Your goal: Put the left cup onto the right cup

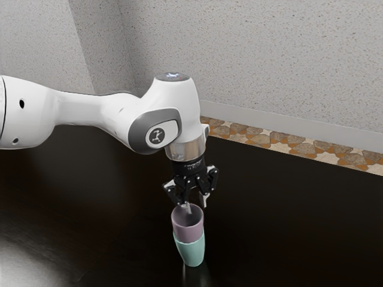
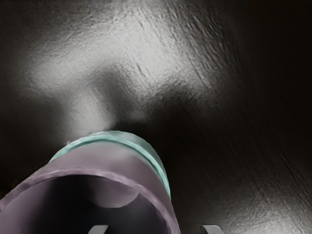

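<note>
A mauve cup [image 1: 187, 225] sits upright, nested in a teal cup [image 1: 192, 252] on the dark table [image 1: 299, 227]. My gripper [image 1: 192, 204] hangs straight down just over the mauve cup's rim, open. One finger reaches down inside the rim, the other stays outside it, and the pads stand well apart around the thin wall. From the wrist, the mauve cup [image 2: 114, 171] shows close under my hand, with the teal rim [image 2: 148, 150] peeking out behind it. My fingertips [image 2: 100, 228] straddle the cup's wall with gaps on both sides.
The glossy dark tabletop [image 2: 204, 73] spreads out all around the stacked cups. Behind the table's far edge runs a patterned floor strip [image 1: 287, 143] below a speckled grey wall [image 1: 269, 54].
</note>
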### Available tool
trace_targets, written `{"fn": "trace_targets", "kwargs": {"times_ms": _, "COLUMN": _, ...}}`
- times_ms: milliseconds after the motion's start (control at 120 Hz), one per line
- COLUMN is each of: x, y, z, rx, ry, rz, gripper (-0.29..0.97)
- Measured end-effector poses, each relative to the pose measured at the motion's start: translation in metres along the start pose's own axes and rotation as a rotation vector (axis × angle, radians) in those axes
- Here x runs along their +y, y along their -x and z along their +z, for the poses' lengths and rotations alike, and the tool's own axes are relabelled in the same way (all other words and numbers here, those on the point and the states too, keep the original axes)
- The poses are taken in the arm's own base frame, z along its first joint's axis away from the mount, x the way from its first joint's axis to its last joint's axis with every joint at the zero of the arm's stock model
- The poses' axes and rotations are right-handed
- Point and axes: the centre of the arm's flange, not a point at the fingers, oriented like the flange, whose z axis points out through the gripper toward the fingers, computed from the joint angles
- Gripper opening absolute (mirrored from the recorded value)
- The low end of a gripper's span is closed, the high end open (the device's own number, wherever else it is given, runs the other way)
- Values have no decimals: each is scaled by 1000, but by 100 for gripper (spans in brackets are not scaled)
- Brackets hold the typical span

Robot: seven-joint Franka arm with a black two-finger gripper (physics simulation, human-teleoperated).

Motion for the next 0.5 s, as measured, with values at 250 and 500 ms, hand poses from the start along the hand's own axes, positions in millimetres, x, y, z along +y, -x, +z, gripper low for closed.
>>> {"fn": "trace_targets", "kwargs": {"times_ms": 250, "x": 0, "y": 0, "z": -1, "rx": 4, "ry": 2, "rz": 6, "gripper": 56}}
{"fn": "trace_targets", "kwargs": {"times_ms": 500, "x": -2, "y": 0, "z": -5, "rx": 10, "ry": 4, "rz": 11, "gripper": 64}}
